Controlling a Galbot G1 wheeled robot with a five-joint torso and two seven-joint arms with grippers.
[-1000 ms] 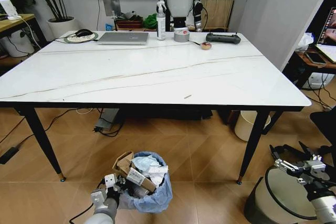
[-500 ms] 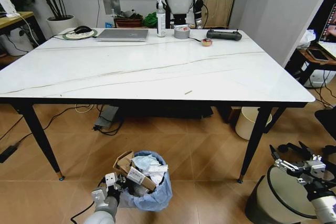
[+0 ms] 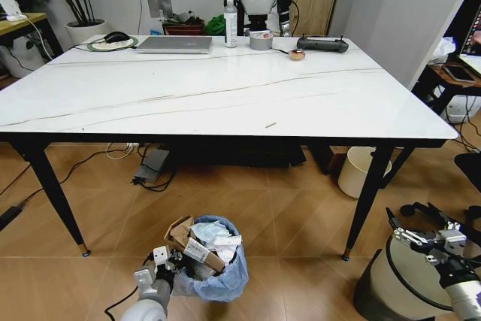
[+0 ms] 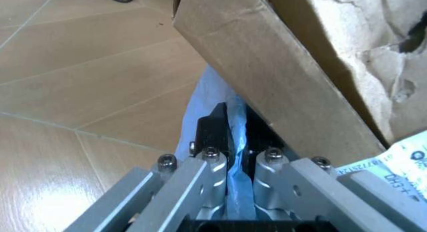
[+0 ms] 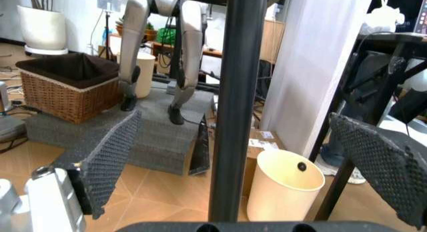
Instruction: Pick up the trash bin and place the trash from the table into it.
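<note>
The trash bin (image 3: 214, 264) sits on the floor in front of the table (image 3: 225, 95), already stuffed with trash (image 3: 201, 242): a cardboard box and white papers. My left gripper (image 3: 160, 268) pinches the bin's blue bag at the rim, fingers (image 4: 212, 167) clamped on the plastic, which I judge gives a hold for lifting. My right gripper (image 3: 421, 234) hangs spread wide above the larger dark bin (image 3: 406, 280), idle.

I see wide bare marble across the table (image 3: 225, 103), clutter only along its far edge, laptop (image 3: 174, 43), spray bottle (image 3: 231, 20), tape roll (image 3: 261, 40), open floor beneath, black table leg (image 3: 366, 195) and cream bin (image 3: 355, 171) blocking the right, dark bin (image 3: 406, 283) near right.
</note>
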